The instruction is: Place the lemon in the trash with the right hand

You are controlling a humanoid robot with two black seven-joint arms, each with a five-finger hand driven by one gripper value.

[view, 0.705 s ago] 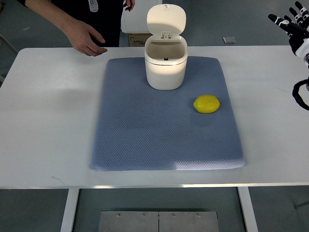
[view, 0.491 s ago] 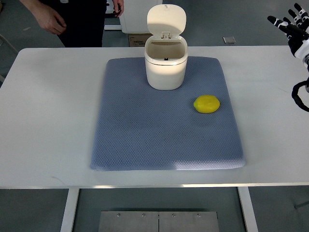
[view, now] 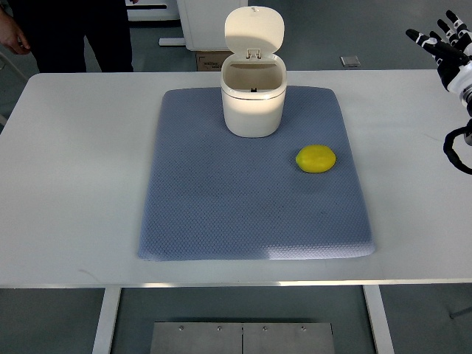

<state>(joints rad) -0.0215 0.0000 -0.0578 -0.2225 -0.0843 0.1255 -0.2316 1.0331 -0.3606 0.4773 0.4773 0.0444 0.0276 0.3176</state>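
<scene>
A yellow lemon lies on the right part of a blue-grey mat. A cream trash bin stands at the mat's far middle with its lid flipped up and its mouth open. My right hand is at the far right edge, high above the table's far right corner, fingers spread and holding nothing. It is well to the right of the lemon and apart from it. The left arm does not show.
The mat lies on a white table. A person in dark clothes stands beyond the far left edge. A small grey plate and a cardboard box lie on the floor beyond the table.
The person has drawn their hand back off the table's far left and stepped away to the left. My right hand has shifted slightly left. The lemon and bin have not moved.
</scene>
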